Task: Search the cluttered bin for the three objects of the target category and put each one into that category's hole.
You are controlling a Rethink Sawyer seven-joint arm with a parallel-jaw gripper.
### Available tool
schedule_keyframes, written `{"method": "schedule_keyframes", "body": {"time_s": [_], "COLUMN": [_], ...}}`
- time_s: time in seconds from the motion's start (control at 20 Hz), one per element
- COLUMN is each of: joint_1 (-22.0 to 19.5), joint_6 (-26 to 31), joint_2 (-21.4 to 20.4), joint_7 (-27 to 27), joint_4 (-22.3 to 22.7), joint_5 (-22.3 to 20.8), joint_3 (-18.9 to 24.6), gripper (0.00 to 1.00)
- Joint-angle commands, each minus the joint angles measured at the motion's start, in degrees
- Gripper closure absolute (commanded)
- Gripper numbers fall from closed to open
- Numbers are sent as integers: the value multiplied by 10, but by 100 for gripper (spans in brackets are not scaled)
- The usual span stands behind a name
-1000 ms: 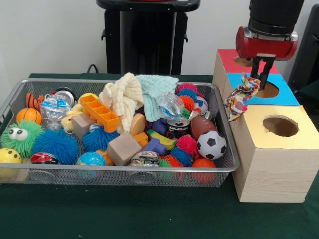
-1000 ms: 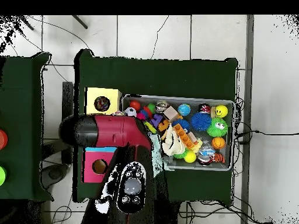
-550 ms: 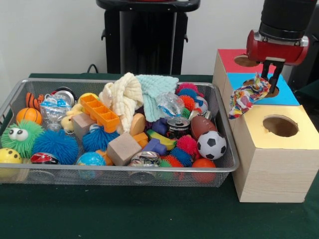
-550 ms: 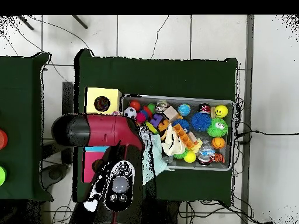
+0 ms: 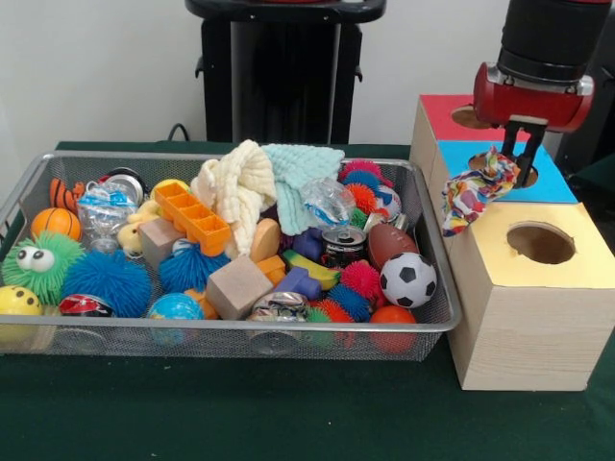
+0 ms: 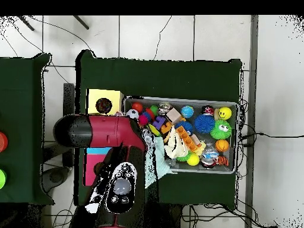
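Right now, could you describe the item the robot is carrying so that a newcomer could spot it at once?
Look beside the wire bin at the row of wooden boxes with coloured tops. Above the blue-topped box, the gripper is shut on a multicoloured rag that dangles over the box's side facing the bin. Unlike the plain cream cloth and mint cloth in the bin, it is patterned in many colours.
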Motion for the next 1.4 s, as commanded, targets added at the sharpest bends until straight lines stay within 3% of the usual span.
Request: {"method": "schedule_keyframes", "body": {"time_s": [0.05, 0.2, 0.45, 1.0, 1.4], "joint_1": [5, 29, 36, 29, 9], "joint_6": [19, 73, 120, 126, 72], "joint_2": [1, -18, -39, -28, -5], "joint_7": [142, 161, 153, 140, 119], "joint_4": [-14, -30, -49, -65, -47], "joint_5": [22, 21, 26, 35, 40], "joint_3": [-4, -31, -40, -38, -20], "gripper": [100, 100, 100, 100, 100]}}
